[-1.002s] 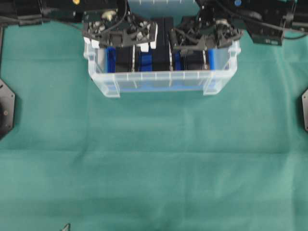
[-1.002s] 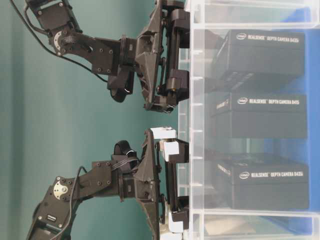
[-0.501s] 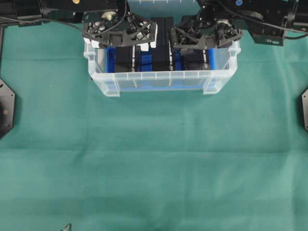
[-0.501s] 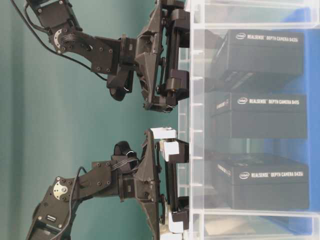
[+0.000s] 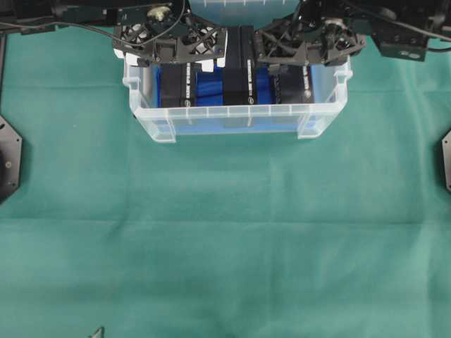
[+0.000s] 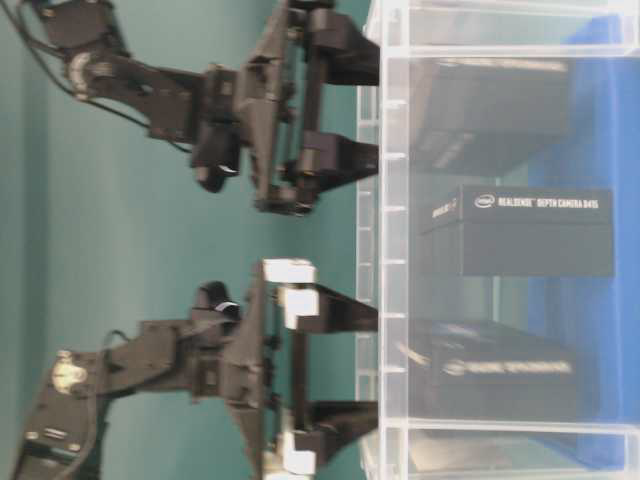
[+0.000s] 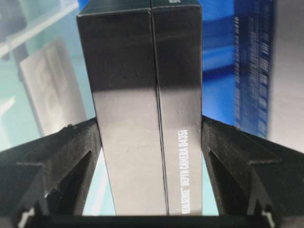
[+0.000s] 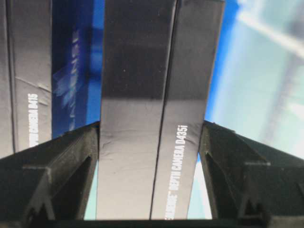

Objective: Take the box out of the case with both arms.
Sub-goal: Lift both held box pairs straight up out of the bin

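Note:
The clear case (image 5: 236, 116) with its blue liner (image 5: 204, 88) sits at the back of the table and holds three black boxes standing on edge. My left gripper (image 5: 176, 63) is shut on the left box (image 5: 176, 90). In the left wrist view both fingers (image 7: 80, 142) press the sides of that box (image 7: 142, 118). My right gripper (image 5: 303, 62) is shut on the right box (image 5: 294, 88), and its fingers (image 8: 223, 147) clamp the same box (image 8: 152, 123). The middle box (image 5: 238, 77) stands free between them. At table level the gripped boxes (image 6: 490, 115) (image 6: 500, 370) are blurred and the middle box (image 6: 520, 230) is sharp.
Green cloth (image 5: 225, 239) covers the table in front of the case. Black round mounts sit at the left edge (image 5: 8, 158) and the right edge (image 5: 445, 160). The translucent back wall of the case shows between the arms.
Both grippers have risen away from the case rim, each carrying its outer box upward inside the case. The middle box has stayed put.

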